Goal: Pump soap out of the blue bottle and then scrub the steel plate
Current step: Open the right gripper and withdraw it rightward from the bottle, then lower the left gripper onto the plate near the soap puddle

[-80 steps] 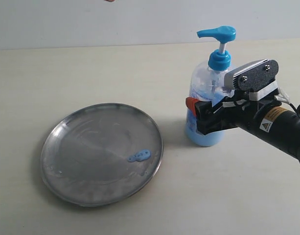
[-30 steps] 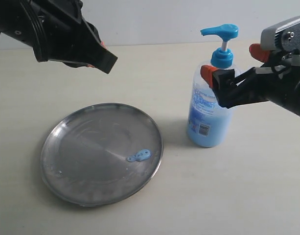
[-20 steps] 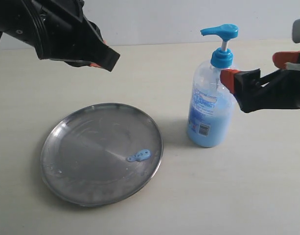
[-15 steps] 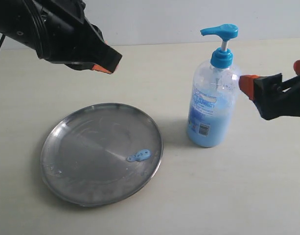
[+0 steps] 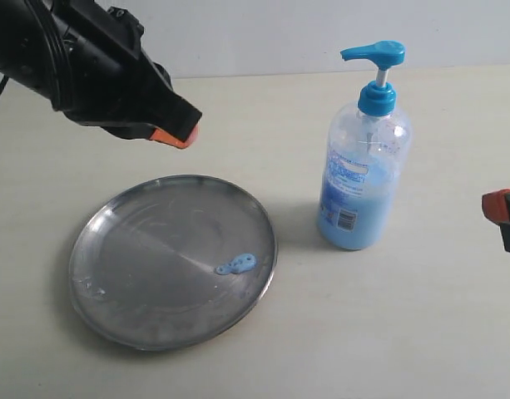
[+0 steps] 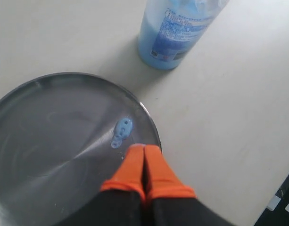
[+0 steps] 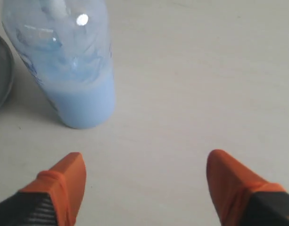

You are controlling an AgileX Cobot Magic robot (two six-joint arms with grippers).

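- The plate [image 5: 146, 266] is a wide, round, shallow dish of dull grey steel with a raised rim. Its surface is scuffed and streaked. It lies flat on the left half of the counter [image 5: 388, 332], well back from the far edge.
- The soap [image 5: 236, 264] is a small, opaque, pale blue blob. It sits inside the plate close to the rim, on the side facing the bottle.
- The bottle [image 5: 361, 166] is tall, clear plastic with a bright blue pump and collar, a blue-white label and a barcode. Creamy light blue liquid fills its lower part. It stands upright to the right of the plate, apart from it and nearer the far edge.
- The counter is pale beige, matte and smooth.
- The left end effector [image 5: 173, 135] has a black body and orange fingertips [image 6: 135, 165]. The tips are pressed together with nothing between them. It hangs in the air over the far-left part of the counter, touching nothing. In the left wrist view the tips show over the plate's rim near the soap.
- The right end effector [image 7: 144, 179] shows only one orange tip at the right edge of the exterior view. Its wrist view shows the fingers spread wide and empty, clear of the bottle.
- Nothing lies between the plate and the bottle.
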